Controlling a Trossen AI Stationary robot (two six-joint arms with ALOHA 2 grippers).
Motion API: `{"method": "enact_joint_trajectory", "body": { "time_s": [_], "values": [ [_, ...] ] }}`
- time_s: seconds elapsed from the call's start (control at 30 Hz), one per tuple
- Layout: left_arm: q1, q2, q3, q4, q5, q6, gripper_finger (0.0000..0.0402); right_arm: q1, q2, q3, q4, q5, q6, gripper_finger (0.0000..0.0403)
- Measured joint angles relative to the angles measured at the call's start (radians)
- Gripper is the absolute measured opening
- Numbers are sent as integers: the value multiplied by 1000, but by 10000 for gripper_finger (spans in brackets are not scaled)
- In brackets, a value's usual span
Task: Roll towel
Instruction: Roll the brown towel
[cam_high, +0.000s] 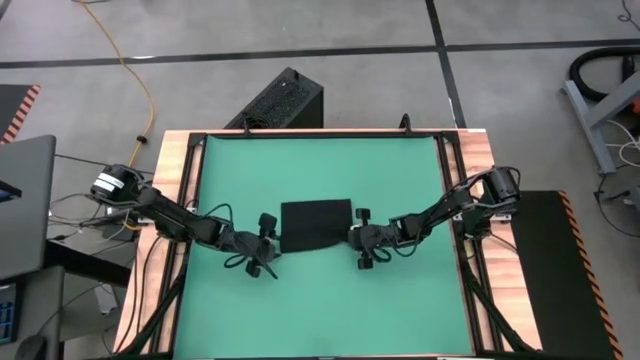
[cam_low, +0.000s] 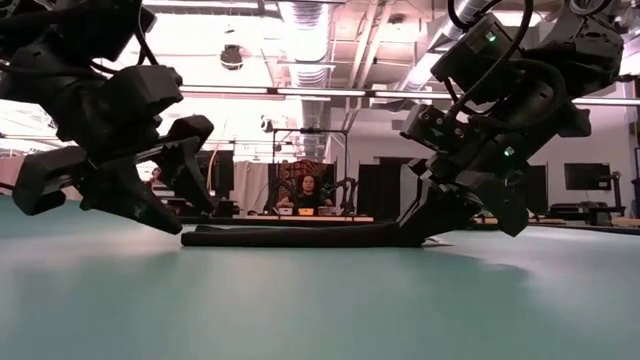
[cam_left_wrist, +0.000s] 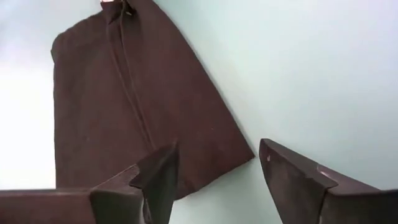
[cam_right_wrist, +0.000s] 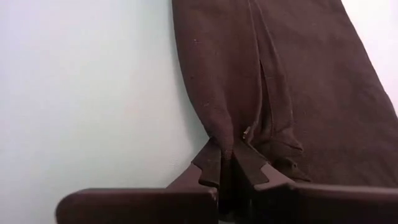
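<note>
The towel (cam_high: 316, 226) lies flat mid-table. My right gripper (cam_right_wrist: 231, 163) is pinched shut on its right edge, probably to lift a fold for rolling. My left gripper (cam_left_wrist: 214, 171) hovers, fingers apart, just beside the towel's left edge, ready to grab.

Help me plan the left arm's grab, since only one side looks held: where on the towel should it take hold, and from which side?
Grip the towel at its near left corner, coming in from its left edge, low along the table. The towel lies flat there, and the open left gripper already hovers near that corner. The right gripper is shut on the opposite right edge, so a matching left pinch would probably let both ends roll evenly.
</note>
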Motion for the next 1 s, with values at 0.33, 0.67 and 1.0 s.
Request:
{"method": "enact_joint_trajectory", "body": {
  "time_s": [0.33,0.67,1.0],
  "values": [
    [48,126,-21,154,0,22,213,0,0,3,-3,-4,-7,29],
    [65,193,-20,169,-7,-81,196,7,0,4,-4,-7,0,28],
    [54,196,-20,146,2,-135,32,11,-8,4,-9,-14,61,25]
  ]
}}
